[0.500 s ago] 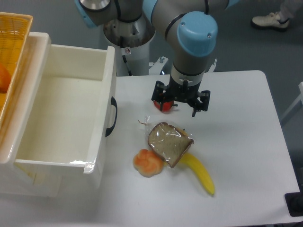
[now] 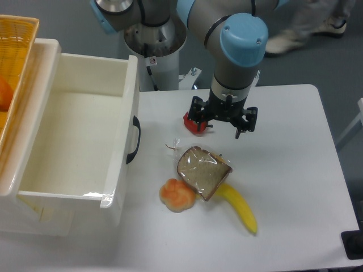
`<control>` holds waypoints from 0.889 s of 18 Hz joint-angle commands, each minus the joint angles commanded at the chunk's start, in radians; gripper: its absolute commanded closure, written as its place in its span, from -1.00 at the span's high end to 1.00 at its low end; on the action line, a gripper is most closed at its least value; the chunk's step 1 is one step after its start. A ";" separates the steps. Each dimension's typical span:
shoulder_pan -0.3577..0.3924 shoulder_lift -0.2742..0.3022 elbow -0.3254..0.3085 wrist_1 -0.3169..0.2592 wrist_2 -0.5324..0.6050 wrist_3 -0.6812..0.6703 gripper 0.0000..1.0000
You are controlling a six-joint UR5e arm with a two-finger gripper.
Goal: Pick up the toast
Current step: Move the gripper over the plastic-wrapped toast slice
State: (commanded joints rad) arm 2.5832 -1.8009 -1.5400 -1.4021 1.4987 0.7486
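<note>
The toast (image 2: 202, 171) is a brown slice in clear crinkly wrap, lying flat on the white table (image 2: 289, 164) near its middle. It leans partly over the banana and touches the orange bun. My gripper (image 2: 222, 120) hangs above the table just behind the toast, pointing down. Its two fingers stand wide apart with nothing between them.
A lumpy orange bun (image 2: 177, 195) lies at the toast's front left and a yellow banana (image 2: 241, 209) at its front right. A small red item (image 2: 194, 126) sits under the gripper's left side. A large white bin (image 2: 74, 136) stands at the left, with a yellow basket (image 2: 12, 68) beyond it.
The gripper has shifted slightly to the right and away from the toast. The toast and the other items have not moved.
</note>
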 joint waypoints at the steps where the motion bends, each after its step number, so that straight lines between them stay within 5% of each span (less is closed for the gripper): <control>1: 0.002 -0.002 -0.009 0.002 0.000 -0.002 1.00; 16: 0.078 -0.167 -0.037 0.086 -0.078 -0.166 1.00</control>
State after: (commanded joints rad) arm 2.6613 -1.9681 -1.5769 -1.3162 1.4205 0.5829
